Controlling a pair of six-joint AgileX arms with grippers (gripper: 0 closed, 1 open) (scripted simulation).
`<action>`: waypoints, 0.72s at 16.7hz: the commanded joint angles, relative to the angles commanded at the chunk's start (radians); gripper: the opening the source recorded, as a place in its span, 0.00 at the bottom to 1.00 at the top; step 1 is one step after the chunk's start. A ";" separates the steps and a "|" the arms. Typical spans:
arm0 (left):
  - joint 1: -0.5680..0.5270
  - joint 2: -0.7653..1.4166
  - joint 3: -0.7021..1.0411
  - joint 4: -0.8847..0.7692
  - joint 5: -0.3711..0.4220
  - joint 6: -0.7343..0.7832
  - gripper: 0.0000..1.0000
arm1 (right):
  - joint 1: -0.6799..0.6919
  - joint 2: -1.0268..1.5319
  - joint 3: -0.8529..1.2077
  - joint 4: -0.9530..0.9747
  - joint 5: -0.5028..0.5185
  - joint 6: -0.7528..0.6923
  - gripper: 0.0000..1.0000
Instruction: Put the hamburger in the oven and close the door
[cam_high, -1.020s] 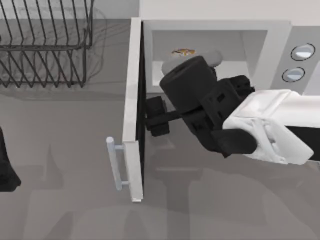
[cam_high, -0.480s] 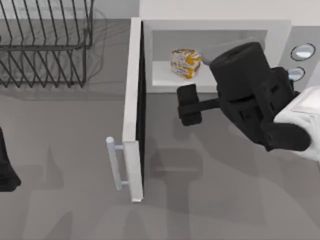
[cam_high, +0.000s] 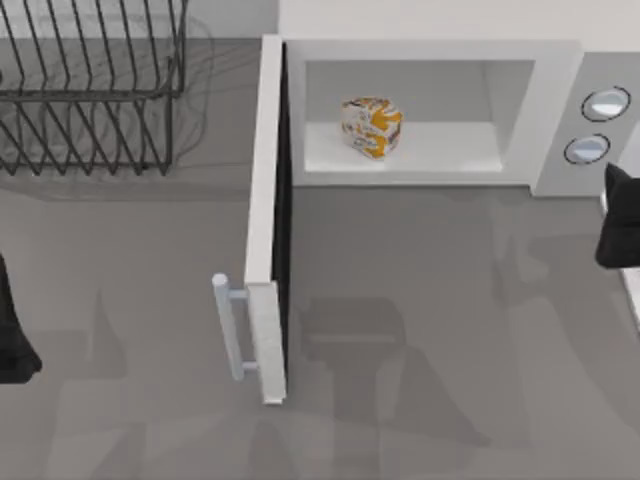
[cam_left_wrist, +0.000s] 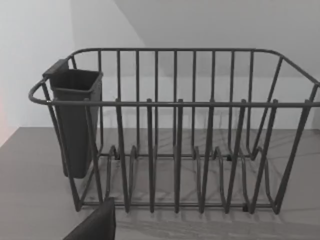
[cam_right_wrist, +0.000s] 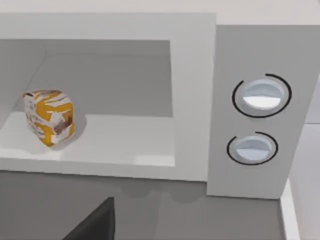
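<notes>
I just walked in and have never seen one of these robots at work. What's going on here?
Nothing is being held right now. The hamburger sits inside the oven, on the cavity floor towards its left. The door stands wide open, swung out to the left, so closing it remains to be done. The right arm is at the table's right edge, near the oven's knobs. The left arm is parked at the left edge, its camera facing a black wire dish rack.
</notes>
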 joint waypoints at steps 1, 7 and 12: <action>0.000 0.000 0.000 0.000 0.000 0.000 1.00 | -0.046 -0.114 -0.064 0.004 -0.031 -0.020 1.00; 0.000 0.000 0.000 0.000 0.000 0.000 1.00 | -0.303 -0.646 -0.398 0.047 -0.203 -0.128 1.00; 0.000 0.000 0.000 0.000 0.000 0.000 1.00 | -0.414 -0.811 -0.522 0.080 -0.276 -0.170 1.00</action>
